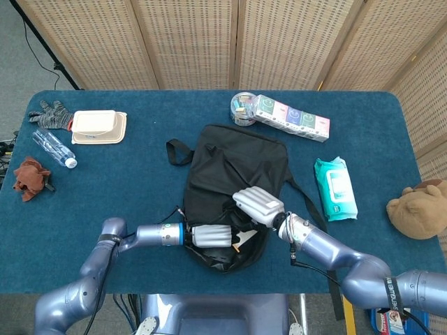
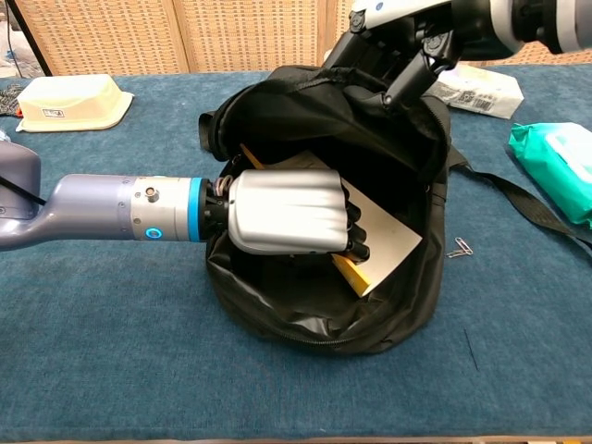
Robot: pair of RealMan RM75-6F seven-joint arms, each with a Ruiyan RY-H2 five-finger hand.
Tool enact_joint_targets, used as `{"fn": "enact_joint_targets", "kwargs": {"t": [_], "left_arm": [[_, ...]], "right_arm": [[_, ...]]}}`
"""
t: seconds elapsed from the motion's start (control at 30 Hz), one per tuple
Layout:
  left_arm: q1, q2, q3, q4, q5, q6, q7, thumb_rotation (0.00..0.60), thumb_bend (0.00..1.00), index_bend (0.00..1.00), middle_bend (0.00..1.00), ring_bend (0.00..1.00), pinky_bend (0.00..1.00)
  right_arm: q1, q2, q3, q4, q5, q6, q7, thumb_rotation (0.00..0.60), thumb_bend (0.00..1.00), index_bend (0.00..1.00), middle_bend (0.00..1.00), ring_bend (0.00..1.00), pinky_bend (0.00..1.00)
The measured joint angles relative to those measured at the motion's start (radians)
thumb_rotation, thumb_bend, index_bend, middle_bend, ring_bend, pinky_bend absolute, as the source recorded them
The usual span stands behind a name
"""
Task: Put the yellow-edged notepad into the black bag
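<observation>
We saw a black bag (image 2: 324, 305) on a dark blue table (image 1: 140, 174), a white notepad (image 2: 388, 242) with a yellow edge, a teal wipes pack (image 1: 334, 188), and silver hands (image 2: 287, 211) with black fingers.

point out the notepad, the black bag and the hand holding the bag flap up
notepad (image 2: 388, 242), chest view, on its pale cover inside the bag mouth
black bag (image 1: 237, 157), head view, on the top panel of the bag
right hand (image 1: 257, 204), head view, on the back of the hand
</observation>
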Motion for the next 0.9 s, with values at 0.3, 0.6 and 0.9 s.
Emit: {"fn": "enact_joint_targets", "kwargs": {"t": [0.3, 0.6, 0.9], "left_arm": [[-0.011, -0.006, -0.011, 0.009, -0.035, -0.057, -0.002, 0.6, 0.64, 0.76, 0.66, 0.53, 0.68], [-0.021, -0.001, -0.031, 0.017, -0.075, -0.113, 0.015, 0.6, 0.64, 0.76, 0.65, 0.52, 0.68], [-0.02, 0.007, -0.044, 0.01, -0.102, -0.128, 0.034, 0.6, 0.54, 0.58, 0.4, 0.36, 0.64]], "right_arm": [[-0.003, 0.021, -0.005, -0.03, -0.037, -0.014, 0.029, 0.6, 0.69, 0.62, 0.63, 0.53, 0.66], [-0.002, 0.031, -0.016, -0.066, -0.063, -0.02, 0.037, 0.6, 0.69, 0.62, 0.63, 0.53, 0.66], [0.005, 0.018, -0.028, -0.055, -0.059, -0.007, 0.028, 0.6, 0.69, 0.62, 0.63, 0.53, 0.66]]}}
